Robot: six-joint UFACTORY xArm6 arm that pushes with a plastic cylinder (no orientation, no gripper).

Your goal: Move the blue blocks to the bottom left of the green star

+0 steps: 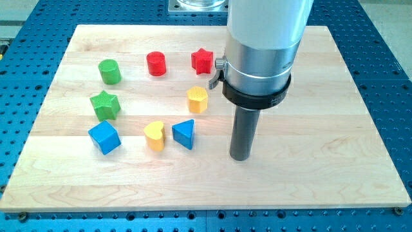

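Note:
A blue cube [104, 137] lies just below the green star [104, 104] at the view's left. A blue triangle [184, 134] lies near the board's middle, touching or nearly touching a yellow heart [154, 135] on its left. My tip [241, 156] rests on the board to the right of the blue triangle, about a block's width and a half away from it, and touches no block.
A green cylinder [110, 71], a red cylinder [156, 64] and a red star [202, 60] sit along the upper part of the wooden board [360, 148]. A yellow block [197, 99] lies above the blue triangle, next to the arm's housing.

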